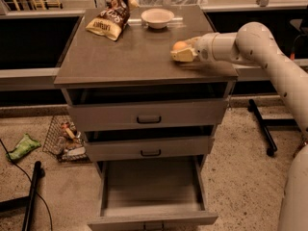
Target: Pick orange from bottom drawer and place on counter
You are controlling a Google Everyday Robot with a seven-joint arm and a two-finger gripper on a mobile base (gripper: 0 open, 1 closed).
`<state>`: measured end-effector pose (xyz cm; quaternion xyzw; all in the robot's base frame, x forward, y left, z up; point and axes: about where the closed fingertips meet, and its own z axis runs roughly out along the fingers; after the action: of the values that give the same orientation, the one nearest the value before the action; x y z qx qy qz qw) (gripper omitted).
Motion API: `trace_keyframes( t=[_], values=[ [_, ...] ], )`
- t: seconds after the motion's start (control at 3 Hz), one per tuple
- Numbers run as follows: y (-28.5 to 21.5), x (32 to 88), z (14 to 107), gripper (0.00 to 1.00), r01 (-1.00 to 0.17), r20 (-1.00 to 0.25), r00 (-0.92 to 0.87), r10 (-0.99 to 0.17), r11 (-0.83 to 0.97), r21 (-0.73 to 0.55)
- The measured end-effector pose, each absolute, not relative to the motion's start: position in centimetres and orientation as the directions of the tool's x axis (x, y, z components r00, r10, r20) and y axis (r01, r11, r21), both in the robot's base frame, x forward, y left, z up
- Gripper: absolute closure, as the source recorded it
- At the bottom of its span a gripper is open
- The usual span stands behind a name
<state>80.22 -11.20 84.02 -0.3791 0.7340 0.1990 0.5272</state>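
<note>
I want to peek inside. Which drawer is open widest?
The bottom drawer, pulled far out; top drawer and middle drawer barely stick out. The gripper is releasing the orange onto the counter.

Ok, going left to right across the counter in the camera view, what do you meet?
First the snack bag, then the white bowl, then the orange, being released by the gripper on the right side of the counter.

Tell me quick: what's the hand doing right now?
Hand: opening to release the orange, at the right side of the counter.
</note>
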Motion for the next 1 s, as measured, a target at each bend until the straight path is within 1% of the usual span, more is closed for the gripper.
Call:
trace_keyframes(
  t=[0.33, 0.67, 1.0],
  values=[
    [-11.5, 80.4, 83.7, 0.05, -0.762, -0.925, -0.167, -0.342, 0.64, -0.099],
    [-11.8, 80.5, 83.7, 0.0, -0.755, -0.928, -0.165, -0.334, 0.649, -0.099],
    [-12.2, 79.6, 85.5, 0.0, -0.738, -0.94, -0.108, -0.324, 0.66, -0.142]
  ],
)
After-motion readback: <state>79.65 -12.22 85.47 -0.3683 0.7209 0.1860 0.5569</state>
